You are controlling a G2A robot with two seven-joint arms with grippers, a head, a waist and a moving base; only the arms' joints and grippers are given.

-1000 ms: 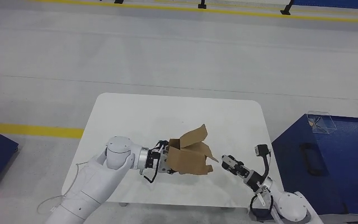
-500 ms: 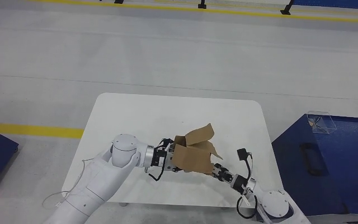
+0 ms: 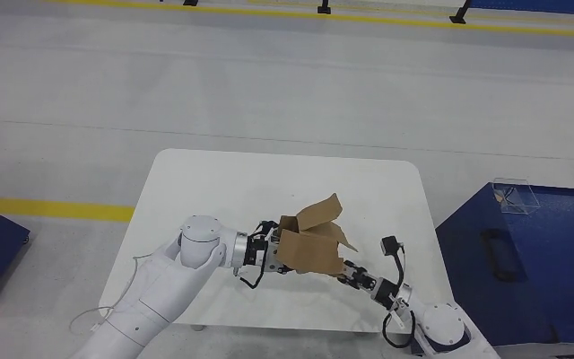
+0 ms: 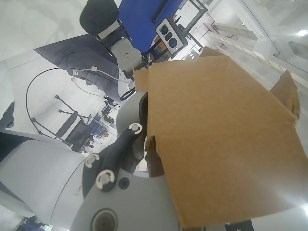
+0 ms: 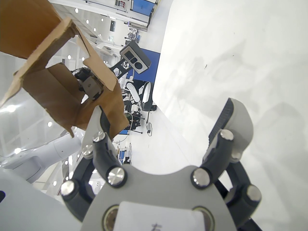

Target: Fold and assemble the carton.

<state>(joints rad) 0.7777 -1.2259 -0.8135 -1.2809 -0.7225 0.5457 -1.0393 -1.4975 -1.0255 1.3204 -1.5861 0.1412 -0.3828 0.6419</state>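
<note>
Left end effector [image 3: 273,252] on carton [image 3: 312,253]

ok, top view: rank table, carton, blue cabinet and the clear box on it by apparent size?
1. table
2. blue cabinet, judged on its visible part, since the frame edge cuts it off
3. carton, flaps included
4. clear box

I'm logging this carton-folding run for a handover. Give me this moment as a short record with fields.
carton: brown, not yet closed, flaps sticking out
left claw: shut on one carton wall
right claw: open, at the carton's side opposite the left claw
table: white, under both arms
task state: folding unfinished
</note>
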